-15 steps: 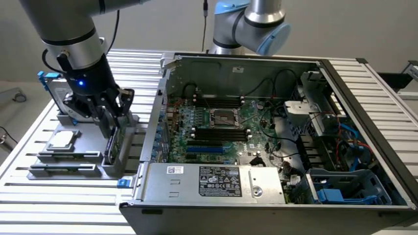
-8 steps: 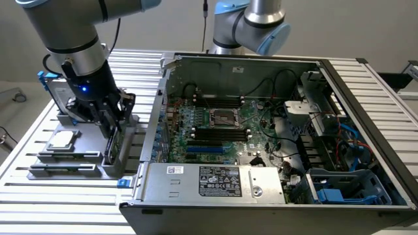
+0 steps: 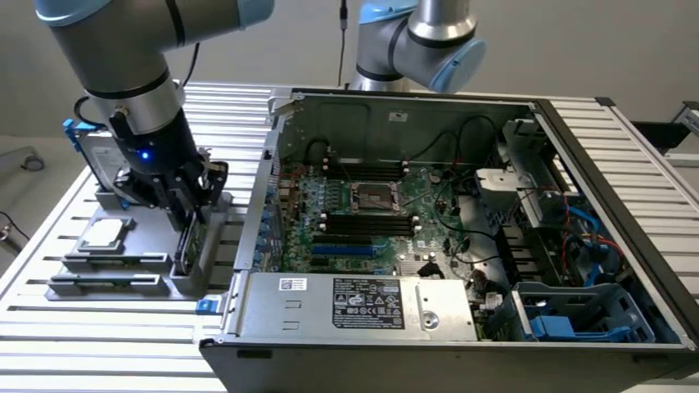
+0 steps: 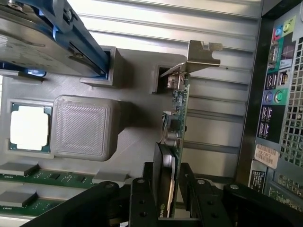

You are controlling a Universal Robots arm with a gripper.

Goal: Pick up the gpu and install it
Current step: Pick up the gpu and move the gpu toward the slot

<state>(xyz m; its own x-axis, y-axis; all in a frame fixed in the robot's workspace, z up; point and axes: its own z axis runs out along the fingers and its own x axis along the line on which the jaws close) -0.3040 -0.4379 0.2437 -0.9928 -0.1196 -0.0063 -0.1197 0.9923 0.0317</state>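
Gripper straddling the GPU in its holder

The thin green circuit-board gpu [image 4: 176,124] with its silver end bracket stands on edge in the grey printed fixture [image 4: 137,90] beside the open black computer case [image 3: 459,221], so the black two-finger gripper [image 4: 170,191] can straddle it; the jaws stand wide, one finger on each face, and I cannot tell whether they are touching it.

Gripper [image 3: 183,214] low over the upright gpu [image 3: 186,246] in its grey holder [image 3: 213,262] — open computer case [image 3: 437,344] alongside
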